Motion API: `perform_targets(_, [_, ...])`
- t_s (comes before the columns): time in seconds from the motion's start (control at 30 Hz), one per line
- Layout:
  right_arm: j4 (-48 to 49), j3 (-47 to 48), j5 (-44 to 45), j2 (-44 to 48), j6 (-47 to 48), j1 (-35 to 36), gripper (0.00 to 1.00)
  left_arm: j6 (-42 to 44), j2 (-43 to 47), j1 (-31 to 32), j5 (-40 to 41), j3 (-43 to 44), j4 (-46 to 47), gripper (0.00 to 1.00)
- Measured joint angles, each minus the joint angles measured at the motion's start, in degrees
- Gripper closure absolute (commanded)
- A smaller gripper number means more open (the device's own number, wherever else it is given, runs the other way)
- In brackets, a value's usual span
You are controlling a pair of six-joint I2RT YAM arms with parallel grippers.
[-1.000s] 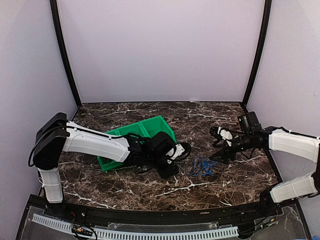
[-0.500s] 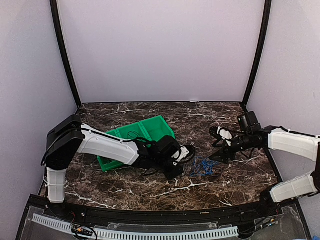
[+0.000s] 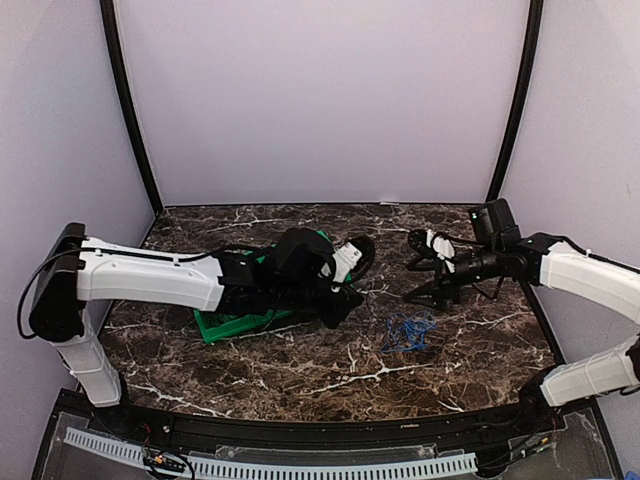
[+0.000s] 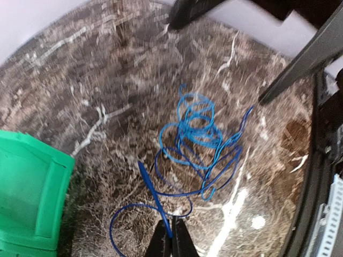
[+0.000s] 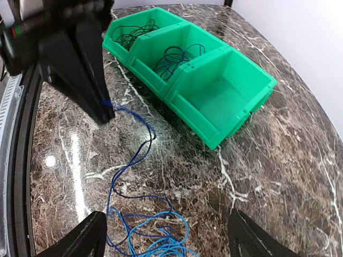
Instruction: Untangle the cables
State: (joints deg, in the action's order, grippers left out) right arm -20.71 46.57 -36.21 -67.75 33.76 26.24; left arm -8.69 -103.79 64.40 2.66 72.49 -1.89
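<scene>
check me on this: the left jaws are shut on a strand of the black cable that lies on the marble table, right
Not quite: the strand is blue, not black. The left wrist view shows the left gripper with its jaws shut on a strand of the blue cable that lies on the marble table.

The table (image 3: 300, 370) is dark brown marble streaked with white veins. The bin (image 5: 193, 115) is bright green. The loose cable (image 4: 195, 131) is bright blue, and the cables (image 5: 134, 35) in the bin's end compartment are black. The left arm (image 3: 150, 280) and right arm (image 3: 590, 275) are white with black joints.
</scene>
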Motion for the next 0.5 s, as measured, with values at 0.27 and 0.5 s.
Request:
perform_targets(0.27, [-0.09, 2.34, 1.22, -6.82, 0.0, 7.61, 0.15, -4.22, 16.81, 0.0, 3.85, -2.6, 4.74, 1.0])
perform_targets(0.5, [2.73, 8.15, 0.79, -14.75, -1.36, 12.41, 0.15, -6.43, 20.55, 0.0, 6.69, -4.44, 4.68, 1.0])
